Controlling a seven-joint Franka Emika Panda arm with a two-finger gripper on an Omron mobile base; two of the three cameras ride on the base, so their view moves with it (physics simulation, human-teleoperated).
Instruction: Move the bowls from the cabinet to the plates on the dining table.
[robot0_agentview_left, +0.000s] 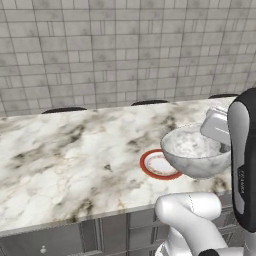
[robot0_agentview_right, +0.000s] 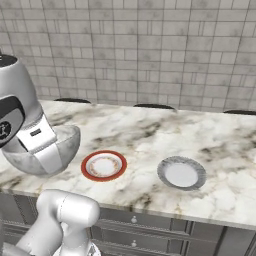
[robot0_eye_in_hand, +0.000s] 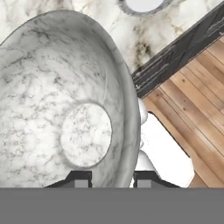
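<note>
My gripper (robot0_eye_in_hand: 113, 177) is shut on the rim of a grey-white marble bowl (robot0_eye_in_hand: 65, 109), one fingertip inside the wall and one outside. The bowl (robot0_agentview_left: 195, 152) hangs tilted well above the dining table (robot0_agentview_left: 75, 150), near its front edge. It overlaps the right edge of the red-orange plate (robot0_agentview_left: 157, 165) in the left base view. From the right, the bowl (robot0_agentview_right: 65, 142) sits left of the red-orange plate (robot0_agentview_right: 104, 165), and the pale grey-white plate (robot0_agentview_right: 181, 173) lies farther right. The gripper (robot0_agentview_right: 52, 160) clamps the bowl's near side. The cabinet and the other bowl are out of view.
Dark stool tops (robot0_agentview_left: 64, 109) (robot0_agentview_right: 147, 106) line the table's far edge before a tiled wall. Grey panelled drawers with knobs (robot0_agentview_right: 134, 219) run under the front edge. Wood floor (robot0_eye_in_hand: 197, 87) lies below, on the robot's side.
</note>
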